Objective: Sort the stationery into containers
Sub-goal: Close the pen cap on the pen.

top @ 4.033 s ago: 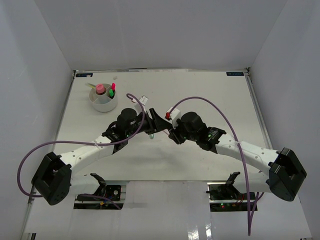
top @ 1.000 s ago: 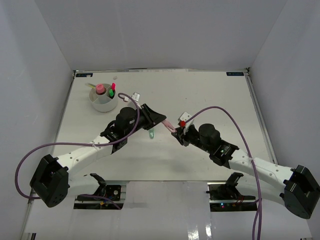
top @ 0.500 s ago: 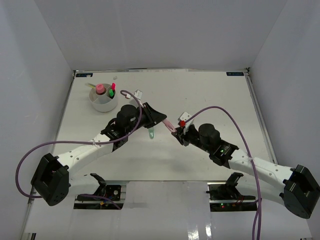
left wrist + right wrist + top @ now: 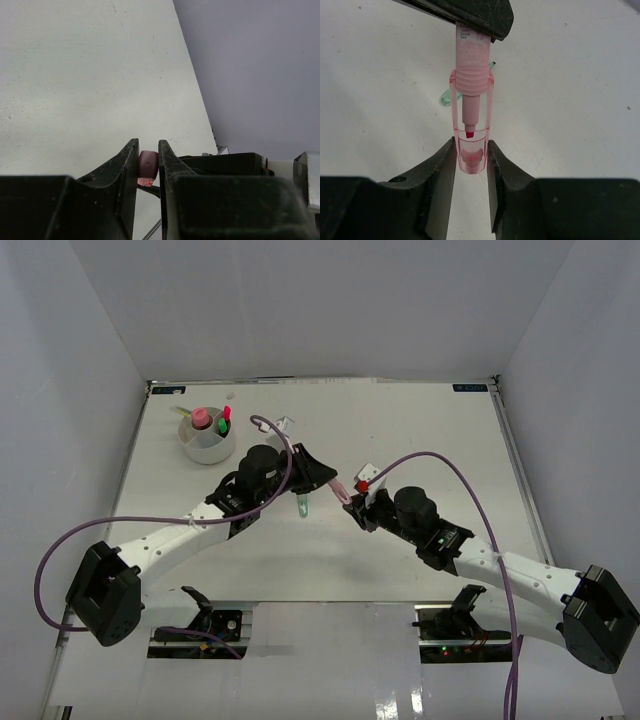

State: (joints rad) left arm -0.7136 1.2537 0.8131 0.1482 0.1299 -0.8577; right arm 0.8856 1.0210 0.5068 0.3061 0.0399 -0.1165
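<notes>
— Since a second ago the left gripper has narrowed onto the pink marker, and its wrist has edged slightly toward the far edge of the table. What's in the container?
— One white organiser cup, near the far left corner. Standing in it are a pink tube, a green-capped marker and a thin pink pen. The last two are on its right side. A pale pen leans out over the far left rim. I can't make out the exact compartments from above
— And the arms?
— Each stretches diagonally in from its near corner, and they meet over the middle of the table. The left jaws are clamped on the marker's butt end. The right gripper pinches the clear cap at the other end. The marker bridges the two, off the surface
— Anything beneath?
— A pale green marker lying flat on the table, just on the near side of the left gripper and touching neither
</notes>
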